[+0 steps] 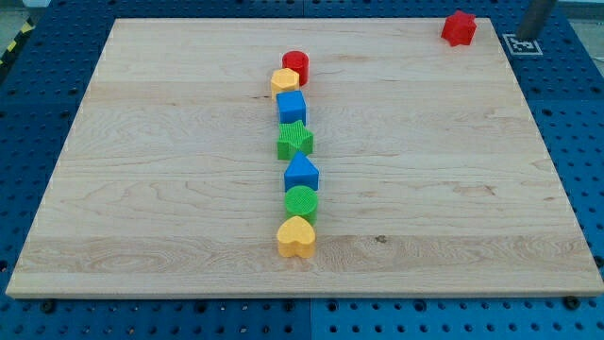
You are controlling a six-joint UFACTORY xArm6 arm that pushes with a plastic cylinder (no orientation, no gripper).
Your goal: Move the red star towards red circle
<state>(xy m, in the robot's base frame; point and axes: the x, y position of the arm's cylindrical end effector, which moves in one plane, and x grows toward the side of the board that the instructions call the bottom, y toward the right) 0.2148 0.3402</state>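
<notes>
Top right, red star [460, 27] just left of my tip [525, 36].

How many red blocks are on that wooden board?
2. The red circle tops the line of blocks in the middle; the red star sits alone near the view's top right corner. None seems hidden.

No words, brands or numbers can be read anywhere. The only sign is a small black-and-white square marker [522, 43] on the blue pegboard [576, 113], just off the bench's [170, 189] top right corner; its pattern is too small to decipher.
</notes>
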